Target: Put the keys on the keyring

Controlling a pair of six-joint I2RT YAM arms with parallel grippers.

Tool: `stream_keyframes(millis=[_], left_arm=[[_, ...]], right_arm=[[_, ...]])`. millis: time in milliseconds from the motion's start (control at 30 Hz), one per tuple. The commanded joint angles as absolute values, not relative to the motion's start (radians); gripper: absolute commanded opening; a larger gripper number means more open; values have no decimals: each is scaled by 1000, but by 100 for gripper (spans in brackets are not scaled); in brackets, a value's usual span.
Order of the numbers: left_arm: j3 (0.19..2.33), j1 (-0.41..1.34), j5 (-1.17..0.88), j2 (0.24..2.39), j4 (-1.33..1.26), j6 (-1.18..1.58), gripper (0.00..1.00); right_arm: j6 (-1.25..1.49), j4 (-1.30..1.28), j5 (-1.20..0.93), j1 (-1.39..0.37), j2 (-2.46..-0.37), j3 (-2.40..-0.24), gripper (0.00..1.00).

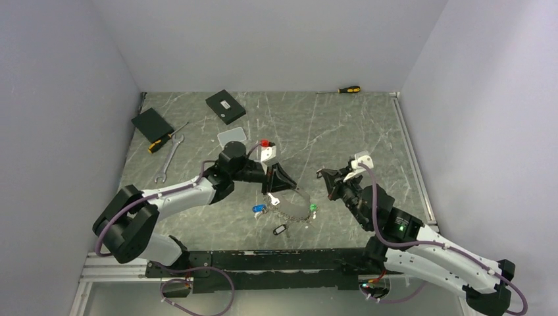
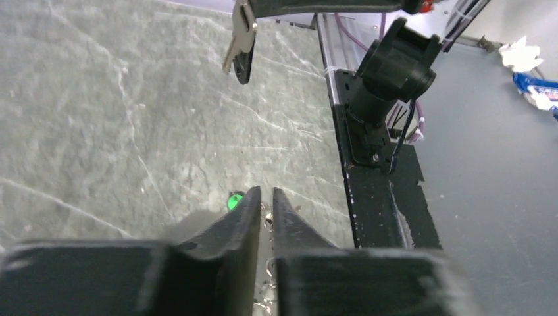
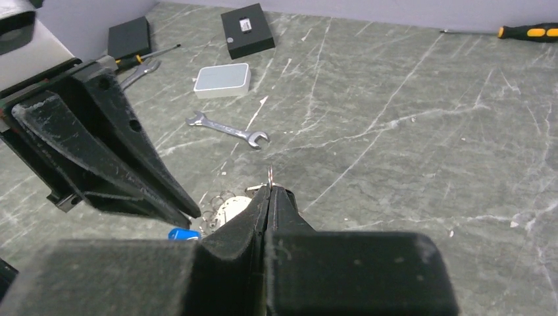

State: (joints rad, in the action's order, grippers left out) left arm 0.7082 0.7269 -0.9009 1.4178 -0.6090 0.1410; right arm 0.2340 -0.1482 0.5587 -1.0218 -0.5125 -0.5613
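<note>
Right gripper clamped on key; left gripper barely parted above keyring; tags unreadable.

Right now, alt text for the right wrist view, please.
The right pincer is shut, a thin metal sliver poking from its tips. The left pincer looms at left beside a blue tag; a wrench lies beyond.

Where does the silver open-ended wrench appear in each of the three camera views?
Top external: a different wrench lies left of centre, slanted.
Left wrist: not in it.
Right wrist: the wrench lies above centre, slightly left.
Shared landmark: the white flat box, close to the wrench in the right wrist view.
</note>
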Motion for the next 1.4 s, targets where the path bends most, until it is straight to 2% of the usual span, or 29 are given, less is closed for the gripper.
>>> stream_keyframes(millis=[0, 67, 200, 333, 367, 400, 433, 533, 700, 767, 833, 1000, 1067, 1133, 1367], left_arm=[[816, 800, -733, 1402, -240, -90, 25], [822, 844, -630, 1408, -178, -135, 37], [832, 887, -476, 1433, -161, -37, 58], [803, 908, -275, 1430, -180, 57, 73], [797, 907, -215, 1438, -173, 78, 80], [789, 907, -170, 1452, -180, 99, 96], [776, 908, -128, 1476, -203, 116, 99], [788, 900, -112, 1534, -199, 153, 100], [784, 823, -205, 1570, -274, 358, 99], [842, 756, -303, 1621, -201, 394, 99], [918, 712, -386, 1646, -67, 350, 91], [942, 813, -320, 1597, 75, 188, 87], [957, 844, -310, 1599, 130, 184, 77], [940, 862, -357, 1588, 133, 188, 73], [895, 997, -399, 1527, 115, 45, 71]], right_arm=[[242, -136, 619, -1022, -537, -619, 0], [257, -160, 659, -1022, -545, -629, 0], [265, -185, 714, -1022, -536, -634, 0], [259, -189, 743, -1021, -517, -632, 0], [258, -189, 745, -1022, -512, -631, 0], [258, -187, 745, -1022, -508, -628, 0], [258, -185, 746, -1022, -508, -625, 0], [263, -187, 745, -1022, -512, -631, 0], [254, -186, 752, -1022, -513, -640, 0], [239, -176, 757, -1022, -509, -640, 0], [225, -170, 758, -1022, -504, -645, 0], [219, -183, 728, -1022, -498, -645, 0], [245, -213, 724, -1022, -490, -648, 0], [270, -231, 721, -1022, -472, -638, 0], [307, -275, 724, -1022, -438, -624, 0]])
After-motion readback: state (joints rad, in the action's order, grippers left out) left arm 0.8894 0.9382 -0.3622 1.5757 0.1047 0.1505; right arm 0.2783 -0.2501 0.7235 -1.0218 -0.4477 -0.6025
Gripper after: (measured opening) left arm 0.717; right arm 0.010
